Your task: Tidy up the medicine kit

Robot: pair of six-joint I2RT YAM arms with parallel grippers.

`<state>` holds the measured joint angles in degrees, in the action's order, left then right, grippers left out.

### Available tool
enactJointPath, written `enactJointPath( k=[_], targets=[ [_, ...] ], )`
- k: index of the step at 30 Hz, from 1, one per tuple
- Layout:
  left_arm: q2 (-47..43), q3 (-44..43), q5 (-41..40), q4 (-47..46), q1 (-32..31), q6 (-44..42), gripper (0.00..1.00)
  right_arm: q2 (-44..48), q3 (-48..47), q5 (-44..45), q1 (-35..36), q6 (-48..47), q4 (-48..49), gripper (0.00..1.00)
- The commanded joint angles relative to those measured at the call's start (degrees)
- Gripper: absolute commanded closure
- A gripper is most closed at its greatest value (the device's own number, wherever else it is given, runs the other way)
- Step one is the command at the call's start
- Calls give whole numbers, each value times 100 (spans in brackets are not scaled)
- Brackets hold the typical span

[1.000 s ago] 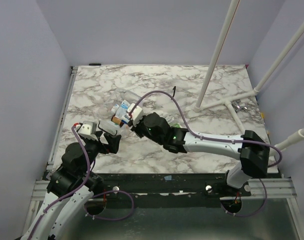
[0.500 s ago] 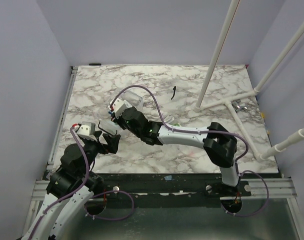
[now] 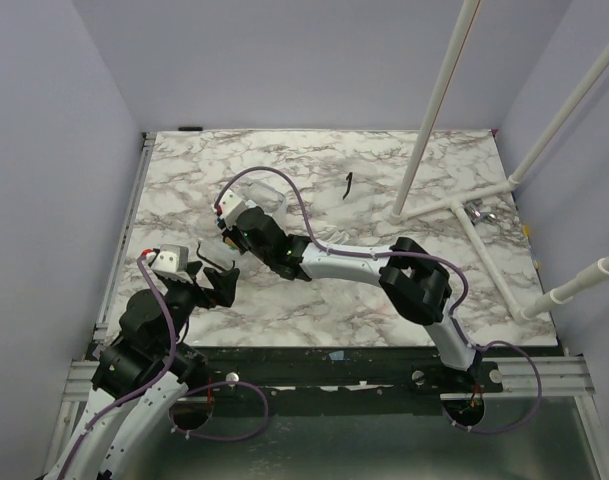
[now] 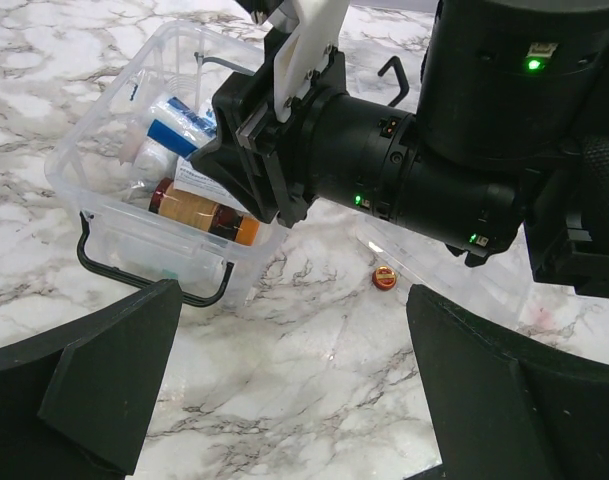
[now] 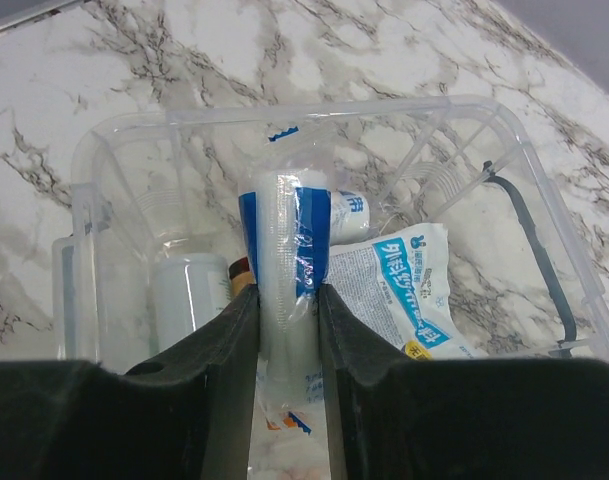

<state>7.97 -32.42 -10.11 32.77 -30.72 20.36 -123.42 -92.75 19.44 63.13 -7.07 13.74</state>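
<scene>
Right hand (image 5: 285,305) clamped a blue-banded wrapped roll (image 5: 284,225) over the medicine kit (image 5: 124,135) (bottles (image 4: 199,210) and packets (image 5: 394,280) inside); left hand (image 4: 289,340) gaped nearby.

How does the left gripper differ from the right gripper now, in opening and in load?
The left gripper stands wide open; the right gripper is shut on a wrapped white roll. The left gripper is empty, over the table near the clear box; the right gripper reaches over that box. Both have black fingers.
</scene>
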Motion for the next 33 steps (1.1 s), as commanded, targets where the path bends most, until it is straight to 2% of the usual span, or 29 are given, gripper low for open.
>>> enactJointPath(
  k=[1,10,18,23,27,33],
  targets=[
    [-43,-31,-132,36,31,-32,2,-148,-218,-146,10,39,-50,67],
    [-21,-23,-123,25,31,-32,2,163,-104,-233,5,83,-30,50],
    [35,-34,-97,23,31,-41,2,921,480,80,4,127,356,44],
    [43,-30,-104,27,40,-41,2,1438,880,855,4,396,205,37],
    [38,-24,-98,15,40,-41,2,1895,1213,1460,2,969,-317,37],
    [95,-34,-78,10,49,-41,2,2478,2216,2278,5,1725,-291,38]
  ],
)
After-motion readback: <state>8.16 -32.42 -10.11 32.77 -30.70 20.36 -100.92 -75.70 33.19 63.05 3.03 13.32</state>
